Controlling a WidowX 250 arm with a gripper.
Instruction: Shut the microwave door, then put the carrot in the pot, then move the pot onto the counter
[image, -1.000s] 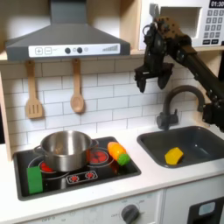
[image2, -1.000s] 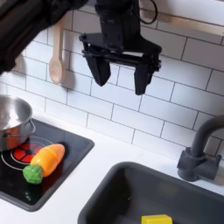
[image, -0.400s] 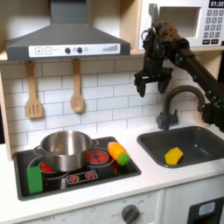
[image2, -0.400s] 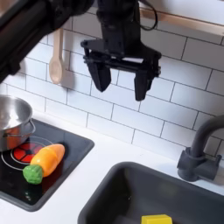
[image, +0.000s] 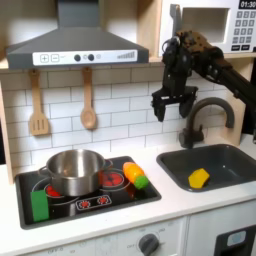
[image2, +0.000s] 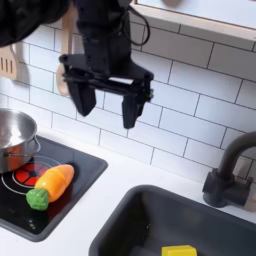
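Nearest the camera in the first exterior view runs the white bench (image: 190, 205), carrying the black hob (image: 85, 192) and, toward the first exterior view's right, the dark sink (image: 215, 165). A yellow wedge (image: 199, 178) lies in the sink. On the hob a green block (image: 39, 204) sits at the front corner on the first exterior view's left. The steel pot (image: 75, 171) stands on a burner behind it, lidless. The carrot (image: 135, 176) lies on the hob just beside the pot, on the first exterior view's right, green end forward; in the second exterior view the carrot (image2: 52, 185) rests apart from the pot (image2: 14, 140). Behind the sink stands the grey tap (image: 202, 118).

Above, the tool (image: 173, 106) hangs in the air before the tiled wall, its fingers spread and pointing down, holding nothing; in the second exterior view the tool (image2: 101, 108) is well above the carrot. A wooden slotted spatula and a wooden spoon hang on the wall under the hood (image: 74, 40). Farthest up, the microwave door (image: 205, 24) shows at the first exterior view's top right, beside the keypad (image: 245, 27); whether it is fully shut I cannot tell.
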